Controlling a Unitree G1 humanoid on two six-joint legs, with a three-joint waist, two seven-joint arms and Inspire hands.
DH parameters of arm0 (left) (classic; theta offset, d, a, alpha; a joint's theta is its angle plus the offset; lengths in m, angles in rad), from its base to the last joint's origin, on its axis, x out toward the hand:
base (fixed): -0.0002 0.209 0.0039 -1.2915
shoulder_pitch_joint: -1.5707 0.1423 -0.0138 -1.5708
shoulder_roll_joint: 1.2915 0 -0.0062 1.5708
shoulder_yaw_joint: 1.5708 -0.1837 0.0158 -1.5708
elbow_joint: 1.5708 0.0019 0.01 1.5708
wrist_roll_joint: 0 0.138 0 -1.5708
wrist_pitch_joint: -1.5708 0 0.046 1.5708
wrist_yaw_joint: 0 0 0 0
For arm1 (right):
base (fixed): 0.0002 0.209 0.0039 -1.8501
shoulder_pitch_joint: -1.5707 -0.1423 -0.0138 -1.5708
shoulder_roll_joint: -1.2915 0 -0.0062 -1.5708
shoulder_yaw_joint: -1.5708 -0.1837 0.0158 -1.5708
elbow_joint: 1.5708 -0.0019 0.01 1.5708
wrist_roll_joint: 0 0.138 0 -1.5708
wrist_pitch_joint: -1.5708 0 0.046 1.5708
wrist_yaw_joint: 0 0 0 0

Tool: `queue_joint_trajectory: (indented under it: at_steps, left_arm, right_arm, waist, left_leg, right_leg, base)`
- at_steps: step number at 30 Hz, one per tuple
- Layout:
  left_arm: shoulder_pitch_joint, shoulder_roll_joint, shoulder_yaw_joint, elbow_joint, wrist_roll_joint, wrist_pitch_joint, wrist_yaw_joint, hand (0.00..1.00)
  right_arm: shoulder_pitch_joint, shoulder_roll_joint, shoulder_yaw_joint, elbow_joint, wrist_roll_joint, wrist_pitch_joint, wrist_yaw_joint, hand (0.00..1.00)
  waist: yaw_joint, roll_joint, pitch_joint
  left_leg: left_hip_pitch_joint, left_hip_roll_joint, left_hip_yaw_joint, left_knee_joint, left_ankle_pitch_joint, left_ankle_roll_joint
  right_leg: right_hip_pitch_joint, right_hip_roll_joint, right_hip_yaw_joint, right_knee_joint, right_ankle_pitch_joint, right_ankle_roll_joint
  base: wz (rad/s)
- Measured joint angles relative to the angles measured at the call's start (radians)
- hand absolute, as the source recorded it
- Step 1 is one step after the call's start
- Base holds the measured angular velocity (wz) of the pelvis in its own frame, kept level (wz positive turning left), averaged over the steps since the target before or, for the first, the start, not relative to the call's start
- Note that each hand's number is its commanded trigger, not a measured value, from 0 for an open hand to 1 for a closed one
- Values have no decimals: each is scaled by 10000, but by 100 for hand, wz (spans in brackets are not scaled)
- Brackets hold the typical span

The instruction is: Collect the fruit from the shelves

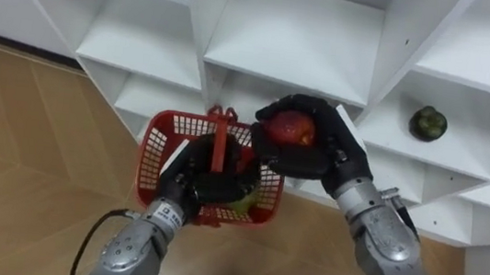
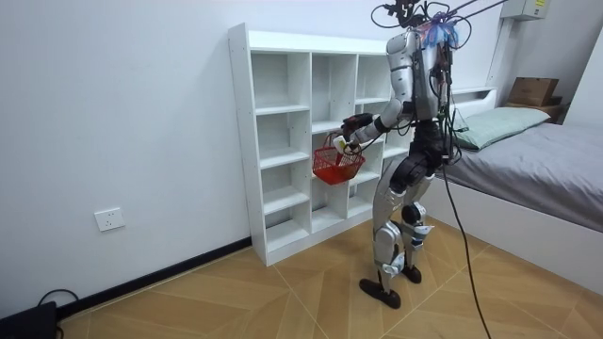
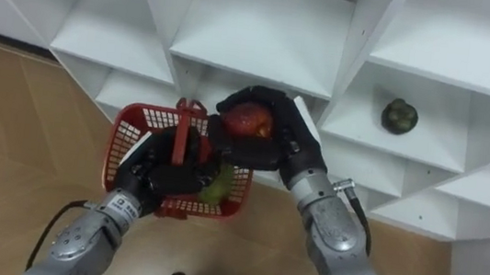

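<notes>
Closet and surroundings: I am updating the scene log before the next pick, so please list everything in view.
closet: 1, white, against the wall
basket: 1, red, in front of the closet
red fruit: 1, red, above the basket's right rim
dark green fruit: 1, dark green, closet shelf on the right
greenish item: 1, yellow-green, inside the basket
bed: 1, grey, room view's right
pillow: 1, pale green, on the bed
box: 1, brown, beyond the bed
wall socket: 1, white, low on the wall
left robot hand: 1, dark, curled round the basket's handle
right robot hand: 1, dark, curled round the red fruit
</notes>
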Motion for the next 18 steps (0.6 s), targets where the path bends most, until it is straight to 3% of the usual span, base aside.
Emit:
queue_joint_trajectory:
  at_steps: [10,18]
  left_arm:
    - [198,150,-341,-129,-2663,21,-753,100]
    - [514,286,-334,-626,-4007,65,-1114,100]
  right_arm:
    - [284,-25,-5,-112,147,54,210,100]
    - [279,-21,-67,-231,171,58,208,100]
  waist:
    - [-171,1,-2]
    - [-230,39,-27]
  left_leg:
    - [110,45,226,-46,-46,-18]
    - [351,54,483,-134,-56,-16]
  right_leg:
    - [14,34,158,-39,5,6]
    - [88,78,398,-18,14,6]
  base:
    - [-5]
    - [-8]
